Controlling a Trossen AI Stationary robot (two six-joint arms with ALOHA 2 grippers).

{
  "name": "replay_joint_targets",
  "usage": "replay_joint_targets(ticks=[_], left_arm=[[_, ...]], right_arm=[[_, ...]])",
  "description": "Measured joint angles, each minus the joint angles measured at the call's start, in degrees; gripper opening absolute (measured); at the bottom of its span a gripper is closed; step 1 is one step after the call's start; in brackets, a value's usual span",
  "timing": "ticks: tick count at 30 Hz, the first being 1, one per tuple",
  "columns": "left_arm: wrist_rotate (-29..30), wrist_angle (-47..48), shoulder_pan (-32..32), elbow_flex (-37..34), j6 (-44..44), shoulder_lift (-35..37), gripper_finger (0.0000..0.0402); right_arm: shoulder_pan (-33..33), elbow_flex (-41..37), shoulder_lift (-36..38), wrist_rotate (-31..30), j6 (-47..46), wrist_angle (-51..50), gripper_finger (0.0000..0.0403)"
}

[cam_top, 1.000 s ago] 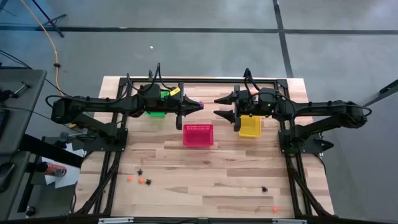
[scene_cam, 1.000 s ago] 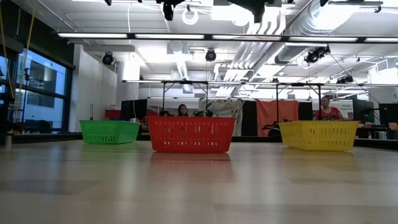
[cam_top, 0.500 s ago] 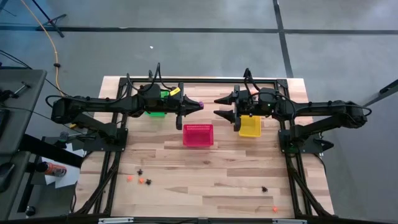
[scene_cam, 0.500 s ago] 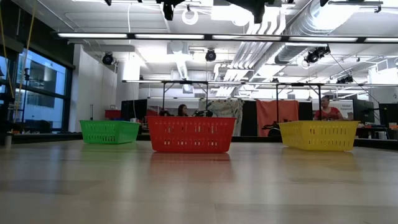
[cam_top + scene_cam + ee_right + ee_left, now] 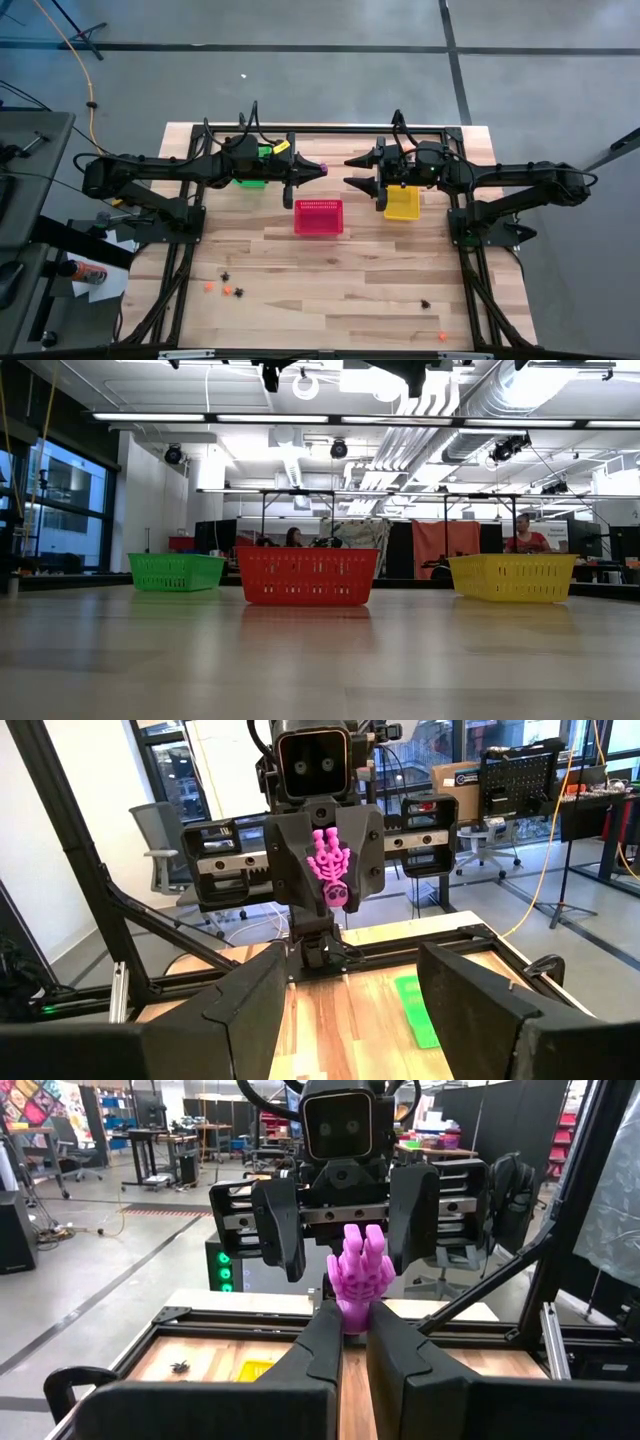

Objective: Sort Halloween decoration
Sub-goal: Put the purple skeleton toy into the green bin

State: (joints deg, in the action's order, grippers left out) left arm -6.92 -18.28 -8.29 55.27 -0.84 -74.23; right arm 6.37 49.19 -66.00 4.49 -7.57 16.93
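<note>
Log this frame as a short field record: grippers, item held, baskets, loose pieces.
left gripper: shut on purple trinket, raised above the table's far middle
right gripper: open, empty, facing the left one
baskets: green, red, yellow, in a row
loose trinkets: orange and black, near edge of table

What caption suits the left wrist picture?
Left gripper shut on a purple skeleton, facing the open right gripper.
</note>
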Motion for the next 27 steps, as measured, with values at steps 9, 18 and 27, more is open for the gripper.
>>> replay_joint_targets(ticks=[9, 18, 27], left_arm=[[8.68, 17.49, -4.15, -0.07, 1.33, 10.38, 0.0008], [23.63, 44.62, -21.91, 6.5, -3.14, 13.53, 0.0003], [11.88, 67.21, -39.14, 10.11, -4.48, -4.05, 0.0002]], right_arm=[[0.0, 0.0, 0.0, 0.0, -0.11, -0.64, 0.0222], [0.0, 0.02, -0.02, -0.01, -0.12, -4.71, 0.0222], [0.0, 0.02, -0.02, -0.01, -0.84, -5.18, 0.0222]])
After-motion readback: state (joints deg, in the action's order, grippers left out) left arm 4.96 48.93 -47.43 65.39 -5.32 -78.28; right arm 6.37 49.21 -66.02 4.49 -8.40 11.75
